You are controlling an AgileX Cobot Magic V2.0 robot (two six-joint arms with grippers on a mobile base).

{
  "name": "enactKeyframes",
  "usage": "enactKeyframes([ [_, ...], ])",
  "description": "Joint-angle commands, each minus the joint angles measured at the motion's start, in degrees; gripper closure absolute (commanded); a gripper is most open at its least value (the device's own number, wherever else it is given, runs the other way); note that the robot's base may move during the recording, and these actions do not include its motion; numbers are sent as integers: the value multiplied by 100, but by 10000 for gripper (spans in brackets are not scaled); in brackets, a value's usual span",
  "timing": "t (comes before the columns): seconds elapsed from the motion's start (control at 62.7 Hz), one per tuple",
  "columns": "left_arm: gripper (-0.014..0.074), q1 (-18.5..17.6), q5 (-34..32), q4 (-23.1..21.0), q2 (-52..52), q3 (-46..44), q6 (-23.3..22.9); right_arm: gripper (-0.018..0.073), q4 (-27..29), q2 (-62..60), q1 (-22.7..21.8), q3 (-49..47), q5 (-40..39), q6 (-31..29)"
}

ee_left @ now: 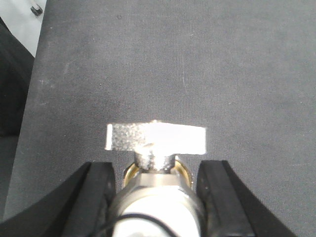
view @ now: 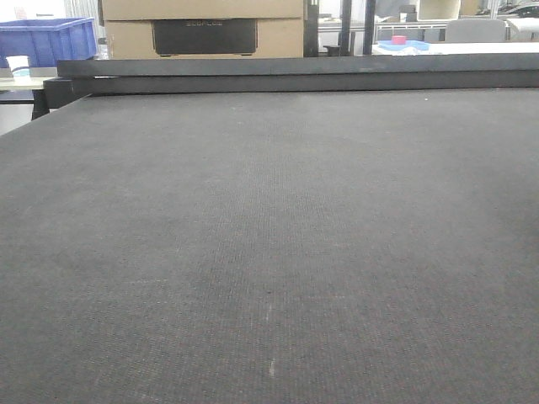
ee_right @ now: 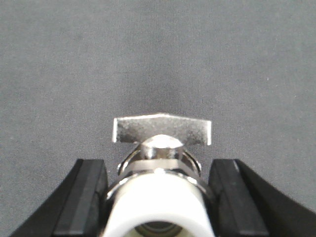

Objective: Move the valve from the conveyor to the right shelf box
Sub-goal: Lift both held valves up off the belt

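Note:
The conveyor (view: 269, 252) fills the front view as a wide dark grey woven belt, with no arm or valve showing there. In the left wrist view my left gripper (ee_left: 157, 170) is shut on a metal valve (ee_left: 155, 137). Its flat silver T-handle points forward over the belt (ee_left: 197, 59), with a brass ring behind it. In the right wrist view my right gripper (ee_right: 158, 168) is shut on a second valve (ee_right: 163, 129) with a white end cap, held over the belt (ee_right: 158, 49). Black fingers (ee_right: 91, 197) press on both sides of each body. The right shelf box is out of view.
A dark bar (view: 295, 74) runs across the belt's far end. Behind it stand a cardboard box (view: 202, 29), a blue crate (view: 46, 38) and a paper cup (view: 18, 66). The belt's left edge and pale floor (ee_left: 19, 19) show in the left wrist view.

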Motion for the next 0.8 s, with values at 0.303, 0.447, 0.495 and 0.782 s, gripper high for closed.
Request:
enactKeyframes([
  [0.303, 708, -21, -142, -43, -61, -73, -5, 725, -21, -65, -22, -38, -332, -1],
  [0.447, 708, -21, -142, -43, -61, -73, -5, 725, -21, -65, -22, -38, -332, -1],
  [0.495, 708, -21, -142, -43, -61, -73, -5, 725, -21, -65, -22, -38, -332, -1],
  [0.782, 708, -21, -142, -7, -50, -73, -5, 725, -21, -65, -22, -38, -429, -1],
])
